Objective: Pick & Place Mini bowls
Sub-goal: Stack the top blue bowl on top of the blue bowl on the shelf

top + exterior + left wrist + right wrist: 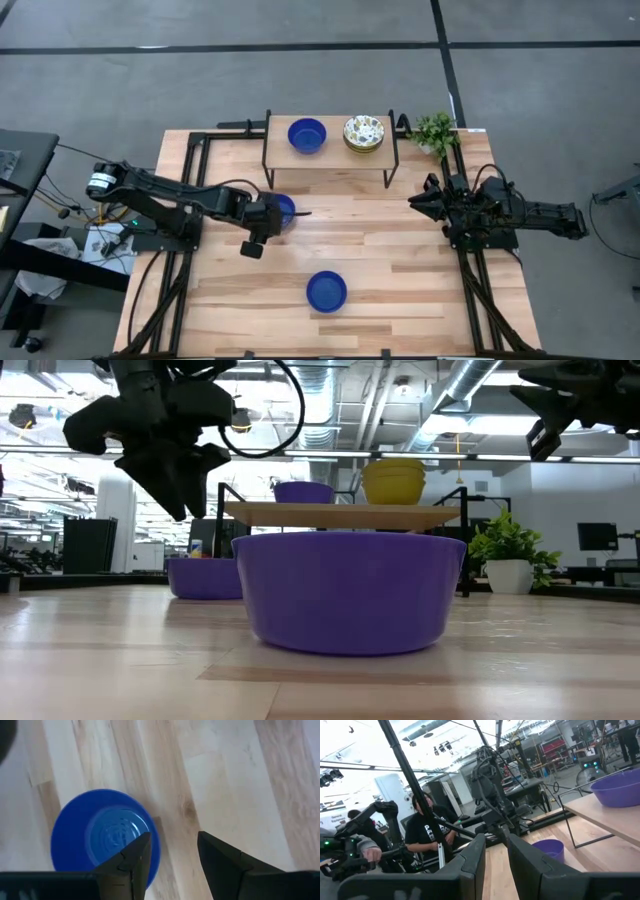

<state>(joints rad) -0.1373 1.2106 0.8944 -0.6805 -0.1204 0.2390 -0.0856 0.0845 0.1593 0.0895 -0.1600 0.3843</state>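
1. Three blue mini bowls show from above: one on the raised wooden shelf (330,150) at the table's back (307,135), one near the front edge (326,290), and one on the table under the left gripper (283,213) — this last bowl (100,837) is the one in play.
2. A stack of speckled bowls (364,133) sits on the shelf beside the blue one.
3. The left gripper hangs above its bowl with fingers apart and empty; the wrist view shows one finger (132,857) over the bowl's rim, the other over bare wood, so the rim lies between them.
4. The left arm is clearly nearer; I judge a straight descent would straddle the rim.
5. The right gripper (425,200) waits at the table's right edge, lifted, its fingers slightly parted on nothing.
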